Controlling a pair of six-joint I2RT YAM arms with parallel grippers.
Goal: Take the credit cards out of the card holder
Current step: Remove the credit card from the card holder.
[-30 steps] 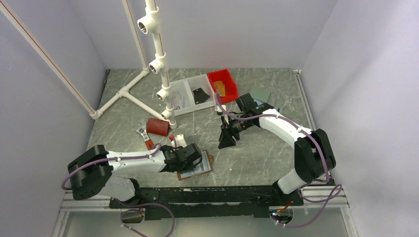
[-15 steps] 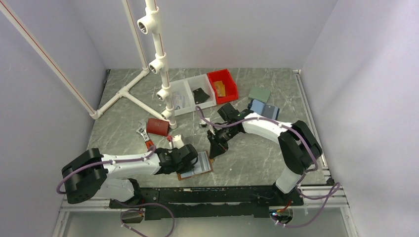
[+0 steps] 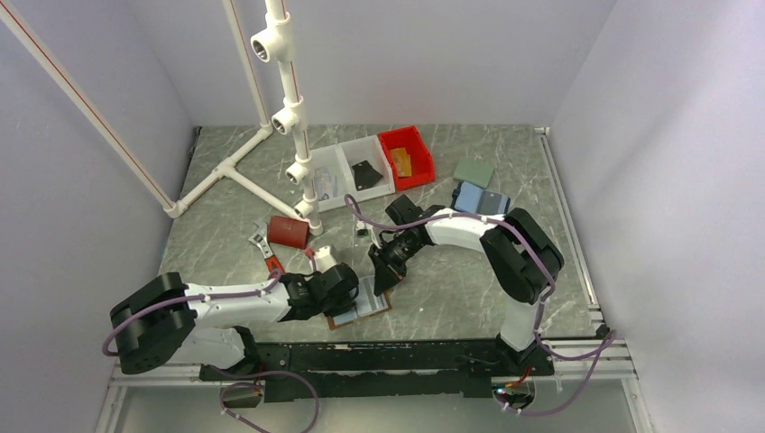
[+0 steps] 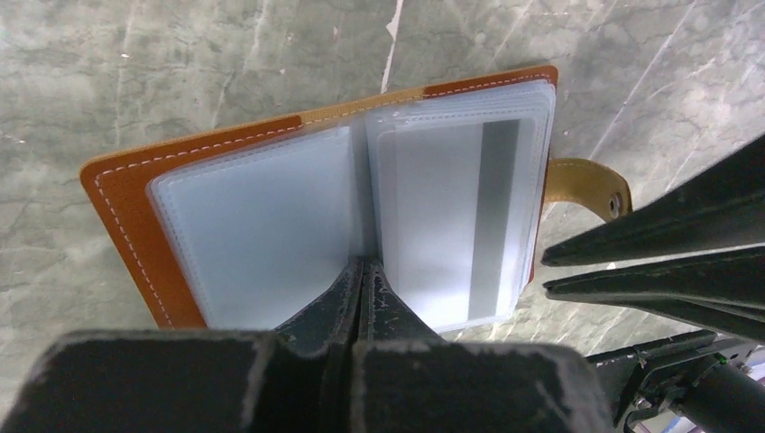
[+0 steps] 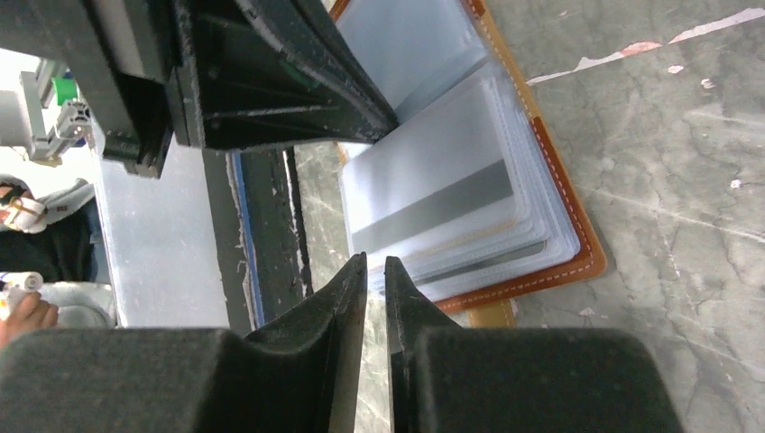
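Now the card holder is pinned by the closed left gripper. The right gripper, narrowed to an empty slit, is brought alongside, seemingly for extraction.

Top view looks down from high behind; 2 close wrist views share the card holder.

Brown stitched leather card holder, glossy clear plastic sleeves, matt grey marbled table.

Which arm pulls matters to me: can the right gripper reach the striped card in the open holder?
Probably yes: the right gripper sits at the card holder, beside the striped card, though a clear sleeve covers it.
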